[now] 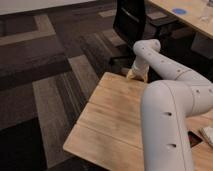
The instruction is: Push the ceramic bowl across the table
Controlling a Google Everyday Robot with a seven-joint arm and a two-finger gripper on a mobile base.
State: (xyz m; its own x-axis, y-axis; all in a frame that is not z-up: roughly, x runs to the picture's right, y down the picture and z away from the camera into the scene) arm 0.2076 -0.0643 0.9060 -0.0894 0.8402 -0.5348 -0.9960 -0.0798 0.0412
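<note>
Overhead and slightly angled, one camera view looks down on a light wooden table [115,117] made of joined planks with visible grain. It stands on a carpet [45,65] patterned in dark brown, grey and tan blocks.

A thick white robot arm [170,107] fills the right side of the view. It rises from the lower right, bends, and reaches away from the camera toward the table's far edge. Its wrist turns downward there.

At the wrist's end the gripper [133,75] sits right at the far edge of the table, near the far left corner. Two small pale, yellowish fingers, spread apart, show beneath the white wrist casing. It is partly open; whether it is holding anything cannot be told.

No part of the ceramic bowl can be made out; if it is by the far edge, the wrist and gripper hide it, and its place cannot be told.

Beyond the table, just behind the arm's wrist, stands a black office chair [131,20] with its base on the carpet. Further back at the upper right runs a paler desk [192,22] set at an angle, with a blue disc [178,11] lying on its top.

At the lower right edge, near the arm's base, a small pale object [206,135] rests on the table, too cut off to identify.
</note>
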